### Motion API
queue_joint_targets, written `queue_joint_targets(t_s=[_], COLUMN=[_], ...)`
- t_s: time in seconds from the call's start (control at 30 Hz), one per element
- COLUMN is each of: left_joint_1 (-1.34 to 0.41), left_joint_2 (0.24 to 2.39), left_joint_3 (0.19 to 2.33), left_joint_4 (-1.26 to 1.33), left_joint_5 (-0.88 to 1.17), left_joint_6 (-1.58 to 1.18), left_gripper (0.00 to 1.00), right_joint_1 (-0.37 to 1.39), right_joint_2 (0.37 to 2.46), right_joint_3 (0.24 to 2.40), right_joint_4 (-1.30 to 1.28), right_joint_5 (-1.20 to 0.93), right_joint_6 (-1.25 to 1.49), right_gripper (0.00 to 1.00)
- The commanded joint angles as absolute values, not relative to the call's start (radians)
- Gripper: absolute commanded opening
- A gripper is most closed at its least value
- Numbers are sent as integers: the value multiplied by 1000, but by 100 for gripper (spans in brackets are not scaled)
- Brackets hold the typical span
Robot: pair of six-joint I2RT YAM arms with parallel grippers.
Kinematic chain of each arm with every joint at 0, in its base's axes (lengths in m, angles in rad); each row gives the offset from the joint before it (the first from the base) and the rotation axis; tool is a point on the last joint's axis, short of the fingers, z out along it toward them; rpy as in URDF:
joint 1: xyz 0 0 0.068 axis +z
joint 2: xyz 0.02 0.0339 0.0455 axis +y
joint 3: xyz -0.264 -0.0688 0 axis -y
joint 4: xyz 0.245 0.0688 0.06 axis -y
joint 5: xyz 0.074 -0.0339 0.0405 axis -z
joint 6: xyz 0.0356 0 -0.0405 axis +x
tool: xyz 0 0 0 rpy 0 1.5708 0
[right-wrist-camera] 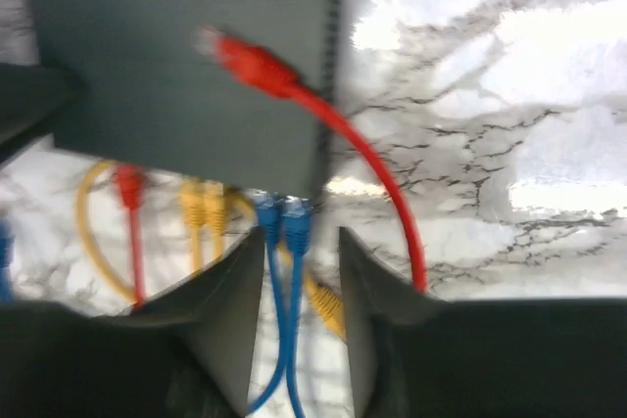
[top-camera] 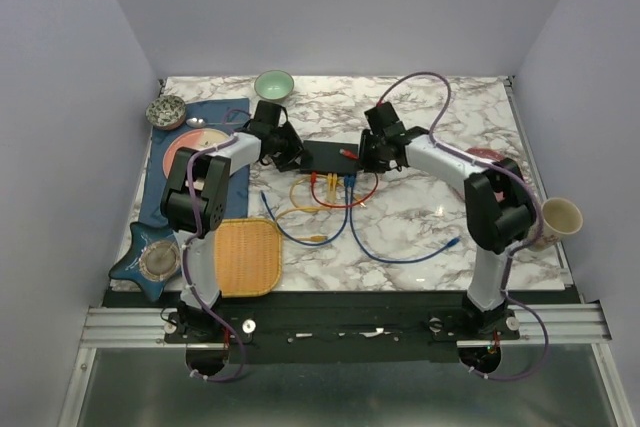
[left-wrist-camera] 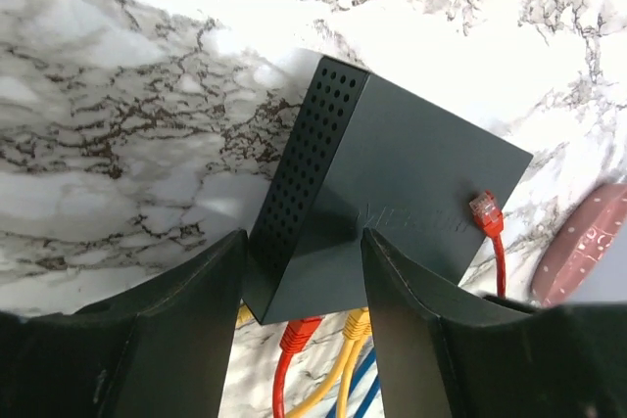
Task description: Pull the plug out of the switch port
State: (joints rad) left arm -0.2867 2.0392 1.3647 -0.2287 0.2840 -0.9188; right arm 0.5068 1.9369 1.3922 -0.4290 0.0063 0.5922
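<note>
The box (top-camera: 322,155) lies mid-frame in the top view, with an arm at each end. Its port row (right-wrist-camera: 211,181) runs along the box's lower edge in the right wrist view, and 5 plugs sit in it: 1 red plug (right-wrist-camera: 127,183) at the left, 2 yellow plugs (right-wrist-camera: 191,198) in the middle and 2 blue plugs (right-wrist-camera: 297,214) at the right. Which socket is the switch port cannot be told, so neither can the plug to pull. A loose plug (right-wrist-camera: 245,59), also red, lies free on top of the box, in no port.

The right gripper (right-wrist-camera: 300,234) is released. Its jaws stand apart at the bottom of its view, just below the blue plugs, and both blue cables (right-wrist-camera: 292,320) run down through the gap. The left gripper (left-wrist-camera: 302,237) has its jaws spread about the box's lower left corner in its view. They only flank the box and do not pinch it.

The step in hand looks like the release: the right arm has just let go of the loose red plug and nothing is gripped. The right wrist view is blurred, as the arm is moving. Next, the right gripper likely needs to move away from the box, leaving the blue plugs in.
</note>
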Motion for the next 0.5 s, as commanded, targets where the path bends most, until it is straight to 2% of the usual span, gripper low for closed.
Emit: queue_joint_targets(t_s=[0.0,0.07,0.1,0.47], left_joint_1=[-307,-307,-308,-308], left_joint_2=[1956,1934,1927,1769], left_joint_3=[1342,1319,1310,1083], left_joint_4=[-296,-292,-291,-276], left_joint_5=[209,206,203,172], left_joint_6=[-876,-876,-876,-854], left_gripper=[63,63,63,63], right_joint_1=[531,531,531,532], right_joint_2=[1752,1723,1700,1540], right_joint_3=[1382,1350,1338,1007], right_joint_4=[-385,-385,-387,-299], right_joint_5=[95,94,86,49], right_joint_6=[528,525,526,546], right_gripper=[52,60,60,56])
